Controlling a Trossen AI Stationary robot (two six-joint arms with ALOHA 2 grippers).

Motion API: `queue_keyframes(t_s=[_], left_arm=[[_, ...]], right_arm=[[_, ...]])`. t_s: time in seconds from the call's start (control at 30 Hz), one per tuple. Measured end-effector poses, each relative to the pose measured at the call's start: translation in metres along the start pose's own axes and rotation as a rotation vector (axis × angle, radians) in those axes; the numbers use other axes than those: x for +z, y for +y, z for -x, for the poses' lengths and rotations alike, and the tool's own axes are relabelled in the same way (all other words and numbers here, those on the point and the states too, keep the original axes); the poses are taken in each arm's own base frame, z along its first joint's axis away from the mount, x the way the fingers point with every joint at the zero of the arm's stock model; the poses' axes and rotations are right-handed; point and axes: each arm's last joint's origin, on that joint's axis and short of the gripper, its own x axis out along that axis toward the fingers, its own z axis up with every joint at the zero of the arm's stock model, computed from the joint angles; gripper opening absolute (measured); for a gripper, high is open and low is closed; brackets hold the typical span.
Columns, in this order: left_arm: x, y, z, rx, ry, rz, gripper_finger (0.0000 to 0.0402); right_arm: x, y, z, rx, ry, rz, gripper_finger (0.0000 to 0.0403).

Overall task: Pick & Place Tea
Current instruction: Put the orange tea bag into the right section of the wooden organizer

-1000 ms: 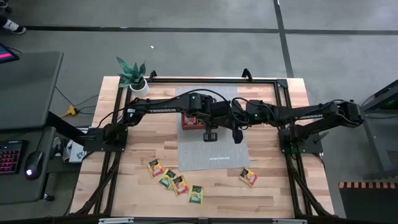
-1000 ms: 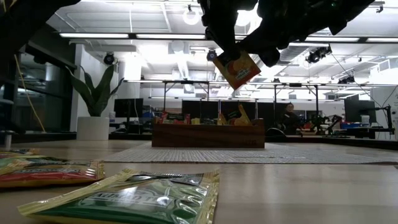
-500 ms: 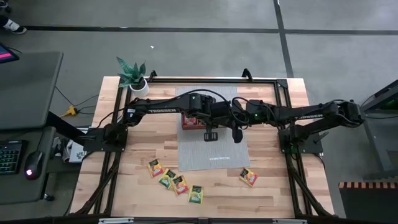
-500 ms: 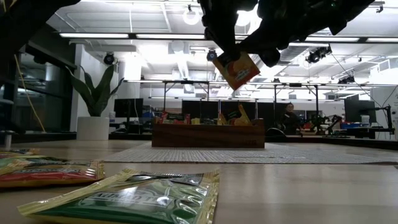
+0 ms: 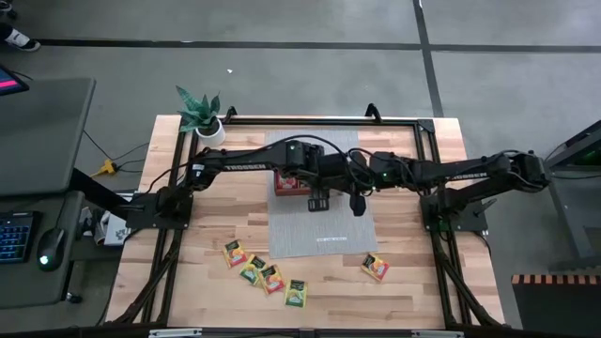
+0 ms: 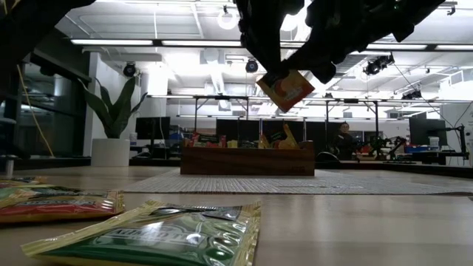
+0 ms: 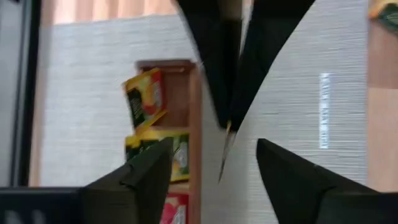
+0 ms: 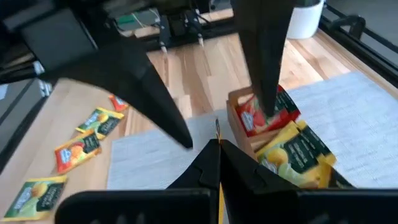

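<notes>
A yellow-orange tea packet [image 6: 285,89] hangs in the air above the grey mat [image 5: 324,230], with my right gripper [image 8: 214,148] shut on it. My left gripper [image 7: 214,149] stands open right beside it, one finger on either side of the packet's thin edge [image 7: 224,152], touching nothing. In the high view both grippers, left [image 5: 317,199] and right [image 5: 357,201], meet over the mat next to the wooden tray [image 5: 285,184]. The tray holds red, yellow and green packets [image 7: 152,130]. Several more packets [image 5: 266,273] lie flat on the near table, and one [image 5: 376,268] lies apart. My right gripper pinches the packet between its two fingertips, seen edge-on in the right wrist view [image 8: 217,129]. In the low view the hold is at the packet's upper edge [image 6: 273,77]. The packet hangs tilted below the fingers, lifted clear of mat and tray.
A potted plant [image 5: 208,122] stands at the far left corner. A black frame rail [image 5: 319,120] runs round the working area. Bare wood lies between the mat and the loose packets, which fill the low view's near left [image 6: 148,233].
My left gripper has opened and let go of the packet. The packet has dipped a little and tipped, and stays held in my right gripper. Neither arm has travelled.
</notes>
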Motion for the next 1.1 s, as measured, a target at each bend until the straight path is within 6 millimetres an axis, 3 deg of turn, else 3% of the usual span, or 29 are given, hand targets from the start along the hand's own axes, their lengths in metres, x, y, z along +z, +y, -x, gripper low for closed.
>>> queue_keyframes(t_s=[0.23, 0.5, 0.73, 0.93, 1.1], left_arm=[[-0.005, 0.004, 0.002, 0.101, 0.044, 0.026, 0.0263], [-0.017, 0.017, 0.033, 0.192, 0.06, 0.093, 0.0264], [-0.024, 0.029, 0.061, 0.205, 0.017, 0.173, 0.0264], [-0.023, 0.028, 0.061, 0.177, -0.022, 0.191, 0.0264], [-0.012, 0.024, 0.055, 0.075, -0.142, 0.23, 0.0264]], right_arm=[[-0.003, -0.002, 0.0, -0.048, 0.021, 0.001, 0.0], [-0.003, -0.015, 0.002, -0.111, 0.036, -0.02, 0.0], [0.0, -0.032, 0.019, -0.156, -0.001, -0.033, 0.0], [-0.035, -0.044, 0.045, -0.123, -0.146, -0.131, 0.0], [-0.046, -0.045, 0.052, -0.103, -0.242, -0.144, 0.0]])
